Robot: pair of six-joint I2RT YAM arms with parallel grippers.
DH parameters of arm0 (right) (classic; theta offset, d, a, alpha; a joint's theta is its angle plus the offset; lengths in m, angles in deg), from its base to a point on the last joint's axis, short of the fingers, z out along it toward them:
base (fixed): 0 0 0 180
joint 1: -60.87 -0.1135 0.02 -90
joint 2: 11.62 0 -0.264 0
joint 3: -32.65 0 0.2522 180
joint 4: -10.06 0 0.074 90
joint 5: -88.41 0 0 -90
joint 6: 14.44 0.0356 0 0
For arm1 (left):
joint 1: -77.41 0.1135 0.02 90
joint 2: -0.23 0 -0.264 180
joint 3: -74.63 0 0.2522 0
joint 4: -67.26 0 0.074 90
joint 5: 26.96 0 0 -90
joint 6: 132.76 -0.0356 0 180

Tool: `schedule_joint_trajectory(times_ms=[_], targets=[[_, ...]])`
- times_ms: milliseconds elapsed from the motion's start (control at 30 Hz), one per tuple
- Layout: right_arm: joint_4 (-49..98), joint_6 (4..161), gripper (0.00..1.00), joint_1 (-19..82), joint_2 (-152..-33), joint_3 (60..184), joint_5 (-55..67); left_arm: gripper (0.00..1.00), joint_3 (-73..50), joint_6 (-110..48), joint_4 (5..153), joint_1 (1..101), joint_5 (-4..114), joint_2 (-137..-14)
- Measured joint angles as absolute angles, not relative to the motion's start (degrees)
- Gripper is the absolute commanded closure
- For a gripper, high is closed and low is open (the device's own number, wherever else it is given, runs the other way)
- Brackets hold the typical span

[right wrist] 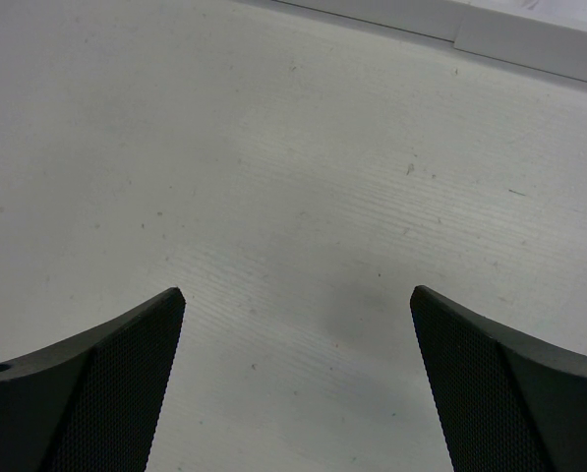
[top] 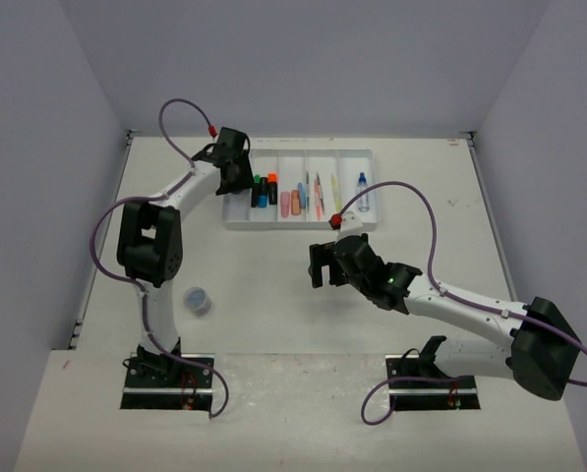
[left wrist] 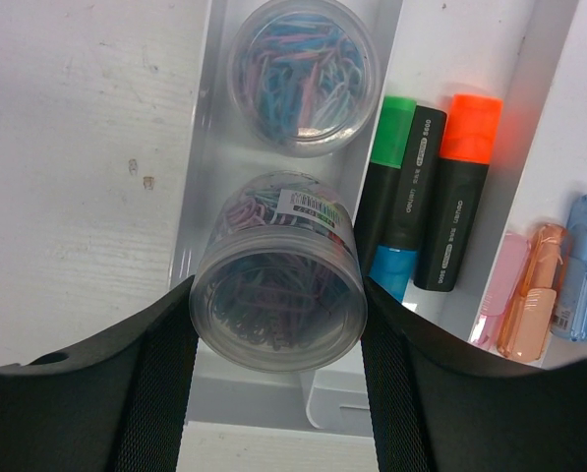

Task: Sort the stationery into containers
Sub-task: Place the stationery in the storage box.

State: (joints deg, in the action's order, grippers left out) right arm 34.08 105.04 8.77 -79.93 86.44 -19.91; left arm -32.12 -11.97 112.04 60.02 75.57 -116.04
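Note:
My left gripper (left wrist: 278, 295) is shut on a small round clear tub (left wrist: 273, 305) of coloured clips, held over the near end of the white tray's (left wrist: 197, 177) leftmost compartment. A second tub (left wrist: 303, 74) lies farther along that same compartment. Black-bodied highlighters (left wrist: 421, 206) with green and orange caps fill the compartment beside it, then pink, orange and blue ones (left wrist: 534, 300). From above, thin pens (top: 319, 194) and a blue-capped bottle (top: 363, 192) lie in the tray's (top: 303, 223) right compartments. A third tub (top: 197, 300) stands on the table. My right gripper (right wrist: 298, 295) hangs open over bare table.
The right arm (top: 450, 300) stretches across the table in front of the tray, its gripper (top: 322, 264) just below the tray's near edge. Purple cables loop above both arms. The tray's near edge shows at the top of the right wrist view.

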Motion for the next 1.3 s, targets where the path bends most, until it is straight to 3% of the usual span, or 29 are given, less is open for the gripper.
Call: schedule_joint_trajectory(times_ms=[200, 433, 800, 1167, 1300], targets=[[34.1, 105.0, 0.01, 8.8, -79.9, 86.4, -19.9, 0.36, -33.4, -12.1, 113.2, 60.0, 76.5, -116.2], [34.1, 104.9, 0.01, 8.8, -79.9, 86.4, -19.8, 0.18, -35.3, -12.4, 113.7, 60.0, 77.8, -117.2], [34.1, 104.9, 0.01, 8.8, -80.1, 86.5, -19.4, 0.07, -34.1, -11.1, 114.7, 59.8, 78.3, -115.6], [33.9, 104.9, 0.01, 8.8, -80.5, 86.6, -19.0, 0.07, -0.9, 13.1, 126.9, 58.3, 83.3, -72.3], [33.7, 104.9, 0.01, 8.8, -80.5, 86.6, -19.0, 0.0, 11.6, 16.5, 134.0, 57.6, 83.7, -58.4]])
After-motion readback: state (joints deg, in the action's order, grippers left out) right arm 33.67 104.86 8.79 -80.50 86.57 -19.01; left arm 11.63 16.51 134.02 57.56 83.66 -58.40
